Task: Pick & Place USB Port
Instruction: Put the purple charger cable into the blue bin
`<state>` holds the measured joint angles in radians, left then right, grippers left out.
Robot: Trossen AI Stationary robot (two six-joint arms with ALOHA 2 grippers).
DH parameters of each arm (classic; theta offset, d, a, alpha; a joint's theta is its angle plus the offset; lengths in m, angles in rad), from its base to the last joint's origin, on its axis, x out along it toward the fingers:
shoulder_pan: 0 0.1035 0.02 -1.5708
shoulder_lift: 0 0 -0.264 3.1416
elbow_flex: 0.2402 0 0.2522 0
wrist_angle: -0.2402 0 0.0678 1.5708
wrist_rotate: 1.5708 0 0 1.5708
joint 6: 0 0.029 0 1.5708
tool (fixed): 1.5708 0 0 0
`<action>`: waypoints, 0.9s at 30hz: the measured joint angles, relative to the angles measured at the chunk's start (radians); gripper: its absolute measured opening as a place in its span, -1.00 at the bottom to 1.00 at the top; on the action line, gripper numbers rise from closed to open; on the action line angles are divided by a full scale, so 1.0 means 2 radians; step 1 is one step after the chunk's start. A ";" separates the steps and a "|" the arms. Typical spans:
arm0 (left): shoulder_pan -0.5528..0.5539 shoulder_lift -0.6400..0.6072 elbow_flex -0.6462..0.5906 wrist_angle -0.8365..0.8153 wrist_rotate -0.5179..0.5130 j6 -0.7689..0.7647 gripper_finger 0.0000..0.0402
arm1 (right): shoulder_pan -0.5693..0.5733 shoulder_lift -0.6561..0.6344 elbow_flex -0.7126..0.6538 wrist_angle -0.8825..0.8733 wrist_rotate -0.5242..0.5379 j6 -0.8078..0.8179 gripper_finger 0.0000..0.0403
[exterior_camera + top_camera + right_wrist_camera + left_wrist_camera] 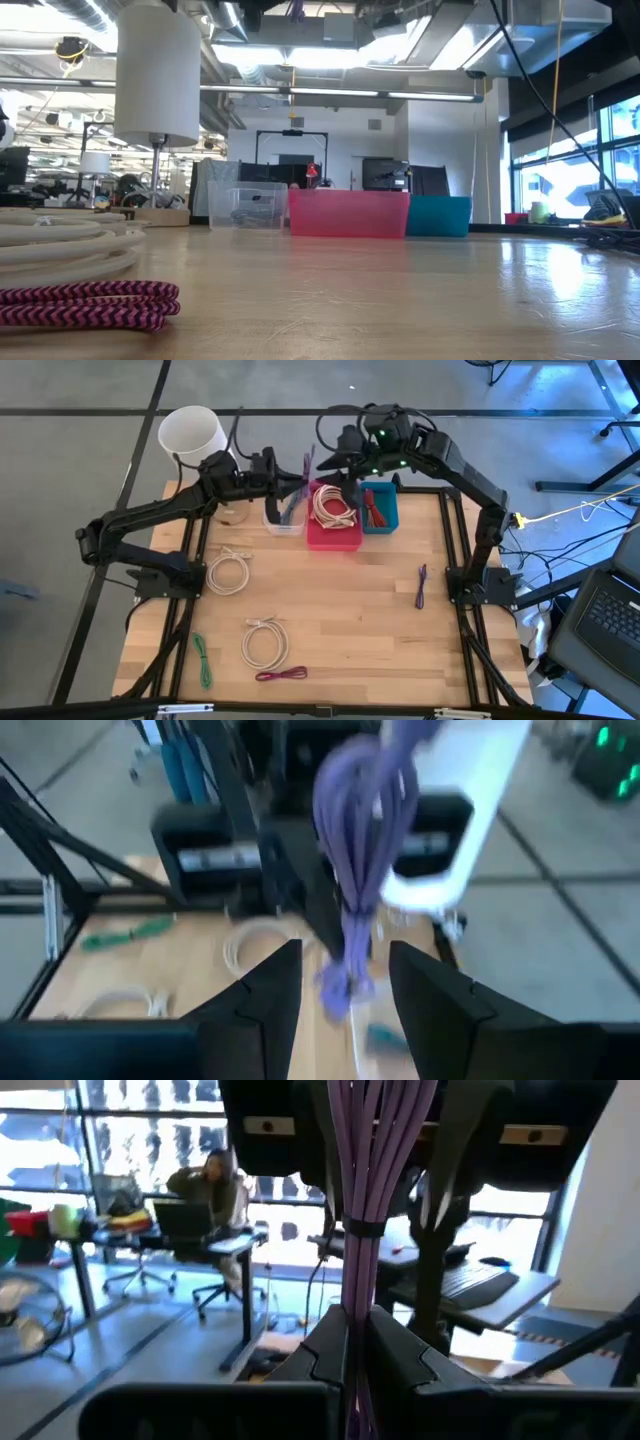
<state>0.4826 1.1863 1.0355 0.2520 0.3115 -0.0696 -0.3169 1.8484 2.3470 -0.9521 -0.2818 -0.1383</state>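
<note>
Purple cable bundle [362,1190] pinched upright in left claw [358,1342], above clear bin [284,520].

purple cable bundle [352,880] hanging upright | right gripper [345,985] open beside it | wooden table [150,970]

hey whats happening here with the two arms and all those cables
The left tool is shut on a purple cable bundle, holding it up above the clear bin at the back of the table. The right tool is open and faces that bundle from close by, near the pink bin and blue bin. Other coiled cables lie loose on the table.
</note>
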 joint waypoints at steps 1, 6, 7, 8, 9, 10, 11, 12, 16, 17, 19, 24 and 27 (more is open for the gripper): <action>0.000 0.002 0.000 0.008 0.002 -0.002 -0.94 | 0.004 0.001 0.000 0.012 0.000 0.000 -0.23; 0.000 0.016 0.000 0.042 0.015 -0.012 -0.94 | 0.014 0.006 0.000 0.040 0.010 0.002 -0.23; 0.000 0.019 0.000 0.048 0.018 -0.017 -0.94 | 0.015 0.006 0.000 0.041 0.015 0.002 -0.23; 0.000 0.024 0.000 0.057 0.025 -0.024 -0.94 | 0.015 0.007 0.000 0.041 0.018 0.002 -0.23; 0.000 0.030 0.000 0.069 0.032 -0.030 -0.94 | 0.016 0.007 0.000 0.041 0.019 0.002 -0.23; 0.000 0.035 0.000 0.079 0.036 -0.035 -0.94 | 0.016 0.007 0.000 0.040 0.019 0.002 -0.23; -0.001 0.039 0.000 0.086 0.038 -0.039 -0.94 | 0.016 0.007 0.000 0.040 0.019 0.002 -0.23; -0.001 0.042 0.000 0.091 0.039 -0.042 -0.94 | 0.016 0.007 0.000 0.040 0.019 0.002 -0.23; -0.005 0.049 0.000 0.108 0.048 -0.052 -0.94 | 0.016 0.007 0.000 0.037 0.019 0.002 -0.23; -0.006 0.049 0.000 0.114 0.052 -0.053 -0.94 | 0.016 0.007 0.000 0.037 0.019 0.002 -0.23; -0.010 0.048 0.000 0.127 0.055 -0.053 -0.95 | 0.016 0.007 0.000 0.031 0.027 0.001 -0.23; -0.012 0.044 0.000 0.127 0.055 -0.052 -0.95 | 0.016 0.009 0.000 0.032 0.038 0.000 -0.26; -0.012 0.044 0.000 0.125 0.055 -0.052 -0.96 | 0.016 0.009 0.000 0.031 0.038 0.000 -0.35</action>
<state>0.4595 1.2751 1.0359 0.5020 0.4217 -0.1734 -0.2840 1.8660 2.3470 -0.8902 -0.2062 -0.1387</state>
